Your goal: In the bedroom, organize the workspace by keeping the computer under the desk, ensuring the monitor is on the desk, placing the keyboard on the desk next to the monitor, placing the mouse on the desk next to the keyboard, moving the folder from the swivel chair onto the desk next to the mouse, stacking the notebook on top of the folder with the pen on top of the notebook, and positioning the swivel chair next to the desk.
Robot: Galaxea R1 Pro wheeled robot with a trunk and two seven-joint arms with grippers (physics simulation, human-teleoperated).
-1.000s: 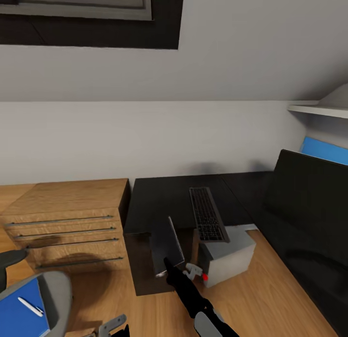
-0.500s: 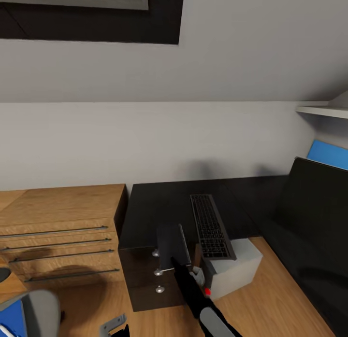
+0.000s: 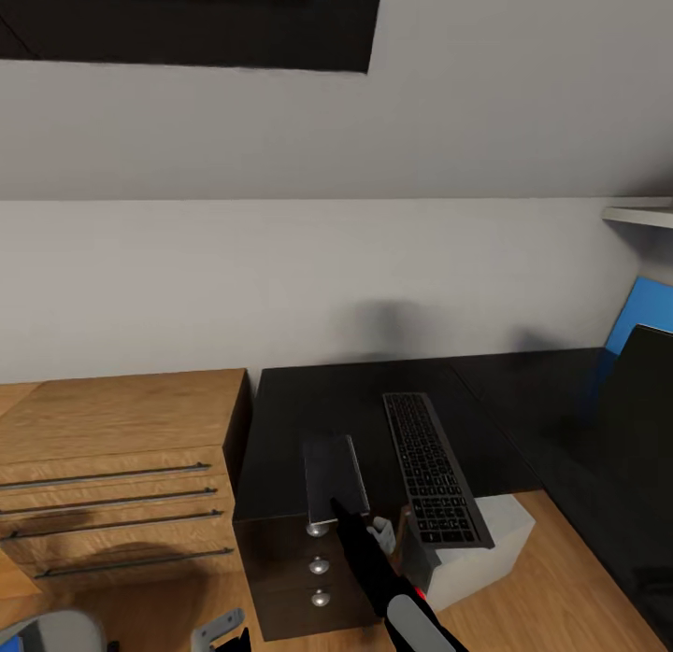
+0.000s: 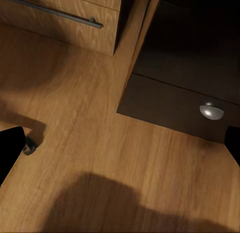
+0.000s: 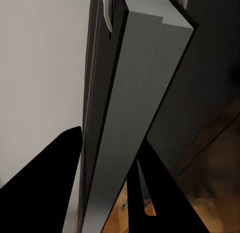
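Note:
My right gripper [image 3: 335, 512] is shut on the near edge of the grey notebook [image 3: 333, 474], held over the front edge of the black desk [image 3: 308, 400], above its drawer unit [image 3: 290, 577]. In the right wrist view the notebook [image 5: 135, 108] runs edge-on between the two black fingers [image 5: 45, 183]. The keyboard [image 3: 433, 470] lies on the desk to the right of the notebook. The light-grey computer [image 3: 491, 549] stands on the floor below the keyboard's near end. The monitor [image 3: 645, 400] shows at the right edge. My left gripper [image 4: 121, 145] hangs open over the floor.
A light-wood drawer chest [image 3: 112, 456] stands left of the desk. A grey piece of the swivel chair [image 3: 47, 630] shows at the bottom left corner. A blue wall panel [image 3: 645, 311] sits behind the monitor. A silver drawer knob [image 4: 211, 111] is close to my left gripper.
The view has shifted, so the chair seat with the blue folder and pen has left the picture. My right gripper has brought the notebook from tilted before the desk to flatter over its front edge.

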